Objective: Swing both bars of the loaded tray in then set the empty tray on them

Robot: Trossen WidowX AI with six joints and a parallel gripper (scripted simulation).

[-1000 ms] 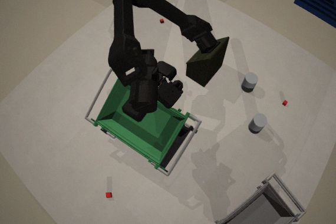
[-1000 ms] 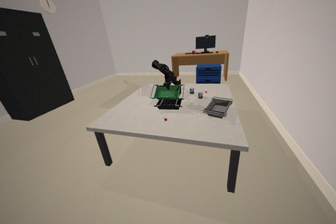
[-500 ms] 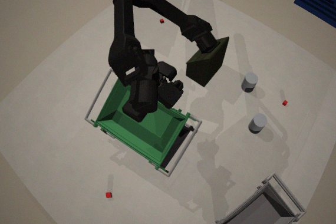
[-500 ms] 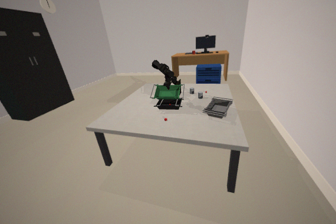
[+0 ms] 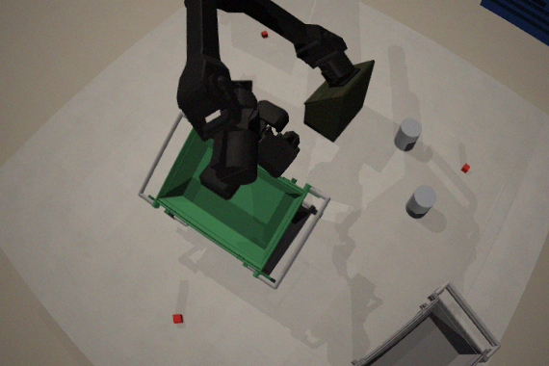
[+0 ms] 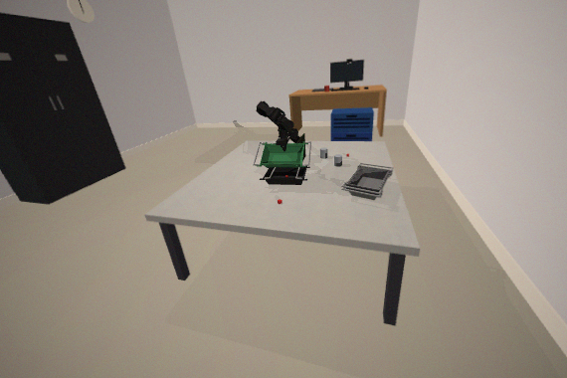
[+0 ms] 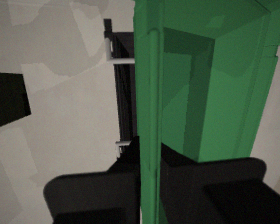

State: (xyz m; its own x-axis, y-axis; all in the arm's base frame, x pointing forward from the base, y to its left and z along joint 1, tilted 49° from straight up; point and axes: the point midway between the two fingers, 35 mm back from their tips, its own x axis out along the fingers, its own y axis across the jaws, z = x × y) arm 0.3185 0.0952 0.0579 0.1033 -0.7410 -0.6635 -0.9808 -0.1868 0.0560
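The green empty tray (image 5: 246,204) (image 6: 283,156) (image 7: 231,110) hangs in the air above the loaded black tray (image 5: 280,248) (image 6: 284,182) (image 7: 125,100). It tips a little towards the exterior camera; its own bars stand out beyond its ends. My gripper (image 7: 142,139) (image 6: 283,145) is shut on one long side wall of the green tray, one finger inside and one outside. The black tray stands on the table, mostly hidden from above. Its two wire bars (image 6: 271,173) (image 6: 299,173) lie across its top. Its load is hidden from above.
A grey tray (image 5: 421,344) (image 6: 368,182) stands to the right. Two grey cylinders (image 5: 408,134) (image 5: 421,201) stand near a dark olive block-shaped object (image 5: 337,103) joined to the arm's base. Loose red cubes (image 5: 177,318) (image 5: 465,168) (image 5: 264,34) lie on the table.
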